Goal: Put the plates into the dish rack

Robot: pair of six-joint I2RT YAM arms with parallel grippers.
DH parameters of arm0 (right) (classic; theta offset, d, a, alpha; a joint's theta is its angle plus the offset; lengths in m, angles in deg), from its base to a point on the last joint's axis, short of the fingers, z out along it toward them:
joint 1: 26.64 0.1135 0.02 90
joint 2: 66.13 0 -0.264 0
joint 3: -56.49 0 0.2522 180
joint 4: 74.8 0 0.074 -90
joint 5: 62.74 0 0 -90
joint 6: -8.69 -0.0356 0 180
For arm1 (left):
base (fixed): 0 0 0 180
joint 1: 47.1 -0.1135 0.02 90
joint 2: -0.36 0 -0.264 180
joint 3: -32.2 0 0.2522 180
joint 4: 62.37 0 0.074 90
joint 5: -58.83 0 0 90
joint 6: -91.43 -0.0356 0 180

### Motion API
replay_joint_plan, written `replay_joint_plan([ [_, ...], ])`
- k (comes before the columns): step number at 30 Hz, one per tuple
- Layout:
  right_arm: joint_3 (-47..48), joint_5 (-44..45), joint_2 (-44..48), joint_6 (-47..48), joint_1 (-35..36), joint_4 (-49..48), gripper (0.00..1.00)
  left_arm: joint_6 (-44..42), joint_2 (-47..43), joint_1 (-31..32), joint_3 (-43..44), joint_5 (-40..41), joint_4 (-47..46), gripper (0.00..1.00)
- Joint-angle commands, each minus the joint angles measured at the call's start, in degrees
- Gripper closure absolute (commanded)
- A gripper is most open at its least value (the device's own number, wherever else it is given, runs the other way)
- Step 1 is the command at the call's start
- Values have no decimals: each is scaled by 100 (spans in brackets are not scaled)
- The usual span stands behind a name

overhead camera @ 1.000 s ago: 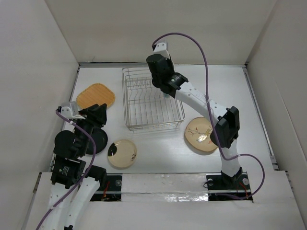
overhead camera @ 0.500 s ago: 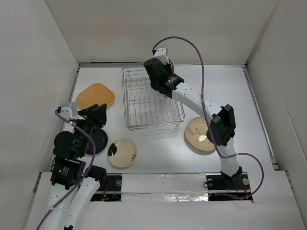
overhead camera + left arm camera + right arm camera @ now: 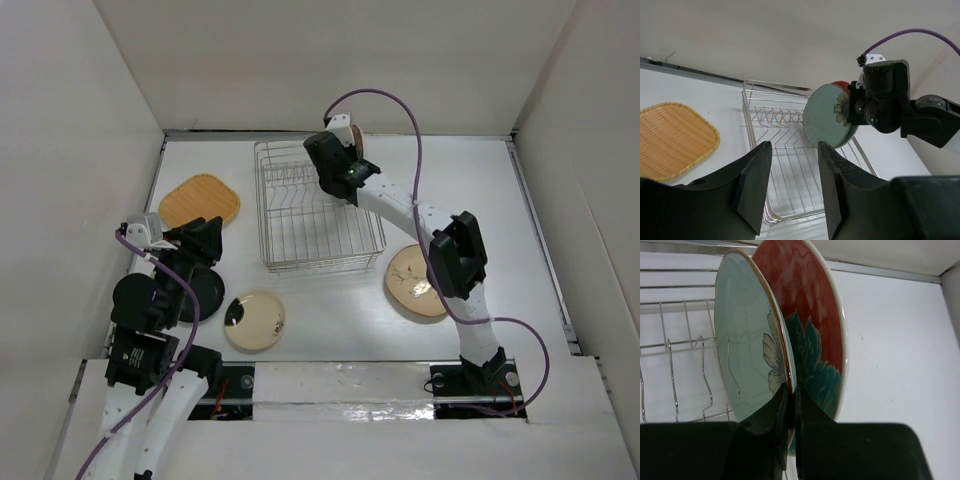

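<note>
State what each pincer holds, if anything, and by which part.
The right pincer grips the teal plate by its rim; the left pincer is open, holding nothing.

From above I see the silver wire dish rack (image 3: 318,205) at upper centre of the white table (image 3: 330,320). My right arm (image 3: 400,205) reaches to the rack's upper right corner, where a thin plate edge (image 3: 357,141) stands upright beside the wrist. An orange rounded-square woven mat (image 3: 200,201) lies upper left. A cream floral plate (image 3: 408,280) lies lower right of the rack, partly under that arm. My left gripper (image 3: 208,240) is at left, with a black plate (image 3: 205,295) just below it. A pale yellow plate (image 3: 254,320) with a black mark lies beside that.
</note>
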Motion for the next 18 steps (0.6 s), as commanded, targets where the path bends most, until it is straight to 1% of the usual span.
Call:
replay_joint_plan([
  [1, -203, -575, 370, -250, -273, -401, 100, -15, 63, 34, -35, -63, -250, 61],
  [2, -282, -629, 414, -285, -334, -480, 100, -15, 63, 34, -35, -63, -250, 61],
  [3, -422, -682, 519, -311, -335, -507, 95, -15, 80, 34, -35, -54, -250, 61],
  [4, -502, -778, 581, -320, -335, -577, 82, -15, 80, 34, -35, -63, -250, 61],
  [7, -678, -1129, 844, -320, -457, -779, 52, -7, 106, 34, -44, -54, -250, 61],
  [9, -731, -1288, 1003, -320, -458, -841, 46, -15, 115, 34, -44, -46, -250, 61],
  [10, -783, -1419, 1186, -294, -458, -867, 41, -7, 124, 34, -44, -54, -258, 61],
  [12, -854, -1604, 1407, -276, -511, -911, 38, -6, 133, 34, -44, -54, -258, 61],
  [13, -993, -1875, 1669, -276, -511, -946, 35, 2, 142, 34, -44, -54, -258, 61],
  [15, -1213, -2184, 1977, -285, -511, -1078, 32, -6, 142, 34, -44, -63, -267, 61],
  [16, -1327, -2568, 2144, -320, -511, -1139, 30, 2, 142, 34, -44, -63, -267, 61],
  [18, -1863, -2913, 2706, -373, -563, -1350, 28, 2, 142, 34, -53, -63, -267, 61],
])
